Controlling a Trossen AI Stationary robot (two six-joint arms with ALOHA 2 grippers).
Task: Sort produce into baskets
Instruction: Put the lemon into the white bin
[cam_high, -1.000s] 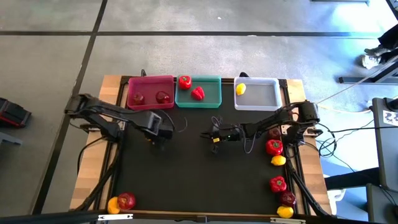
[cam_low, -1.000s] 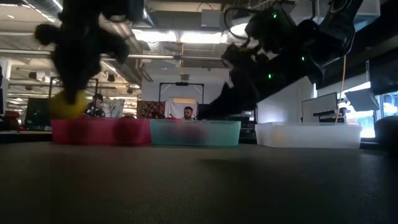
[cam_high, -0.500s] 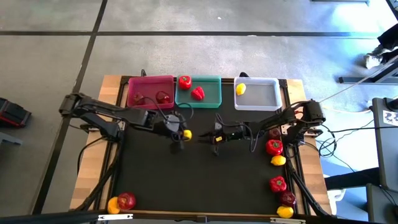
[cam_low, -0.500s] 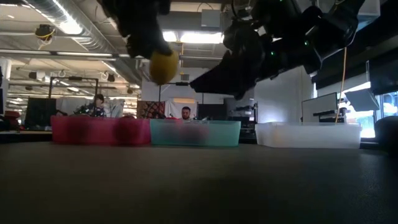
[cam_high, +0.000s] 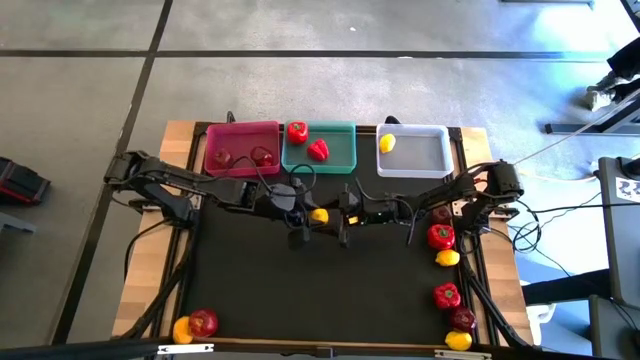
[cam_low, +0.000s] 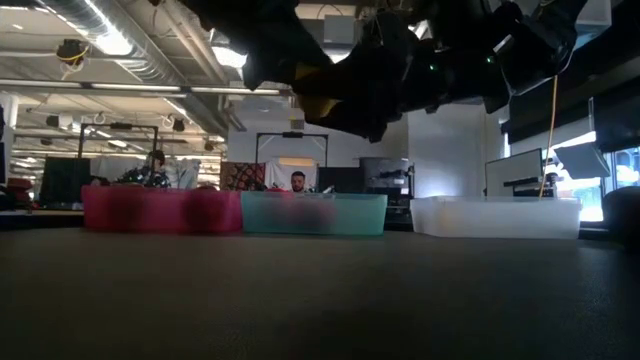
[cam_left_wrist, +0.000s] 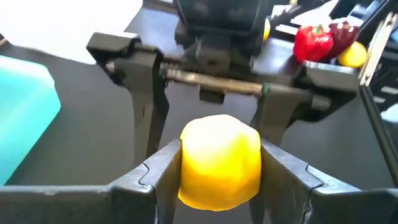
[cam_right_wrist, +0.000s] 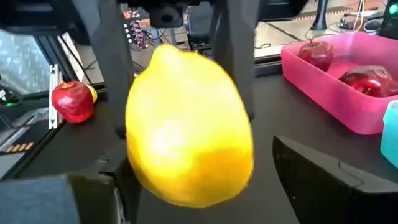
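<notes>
The lemon (cam_high: 319, 215) I'm handling sits pinched between my left gripper (cam_left_wrist: 219, 171) fingers, up in the air over the middle of the table (cam_high: 300, 290), with my right gripper (cam_high: 345, 215) facing it nose to nose just beyond. From the left wrist camera I see the right fingers (cam_left_wrist: 144, 93) spread wide, one on each side of the lemon's far end, not yet pressing it. Behind the two grippers the pink basket (cam_high: 240, 130) carries two apples (cam_high: 262, 156), the teal basket (cam_high: 345, 135) two peppers (cam_high: 318, 150), and the white basket (cam_high: 440, 160) one lemon (cam_high: 386, 143). Off past my right arm more peppers, lemons and two apples lie along the table edge (cam_high: 446, 296); back by my left arm's near corner an apple and a lemon wait (cam_high: 202, 323).
</notes>
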